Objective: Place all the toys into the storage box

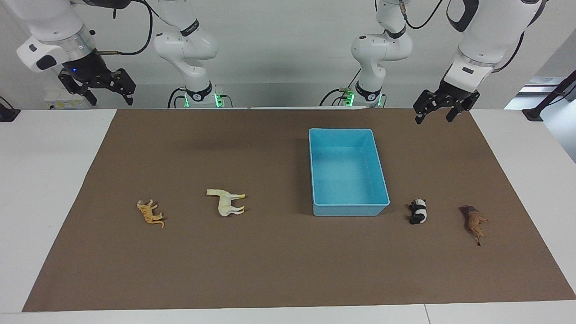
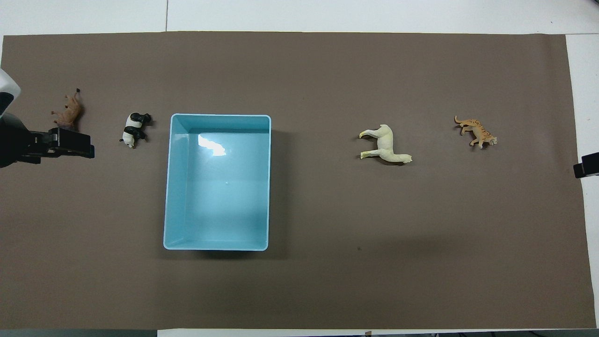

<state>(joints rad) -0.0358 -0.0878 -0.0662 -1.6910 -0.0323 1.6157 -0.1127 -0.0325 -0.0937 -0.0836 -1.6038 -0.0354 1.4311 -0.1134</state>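
Observation:
The light blue storage box (image 1: 348, 209) stands empty on the brown mat; it also shows in the overhead view (image 2: 171, 187). All toys lie on their sides on the mat, farther from the robots than most of the box. The panda (image 1: 418, 211) (image 2: 134, 128) and the lion (image 1: 473, 221) (image 2: 69, 111) lie toward the left arm's end. The horse (image 1: 227, 201) (image 2: 386, 147) and the tiger (image 1: 150, 213) (image 2: 477, 132) lie toward the right arm's end. My left gripper (image 1: 434, 118) (image 2: 75, 142) is open, empty and raised. My right gripper (image 1: 111, 96) (image 2: 587, 164) is open, empty and raised over the table's edge.
The brown mat (image 1: 288, 270) covers most of the white table (image 1: 45, 180). Both arm bases stand at the table's robot end.

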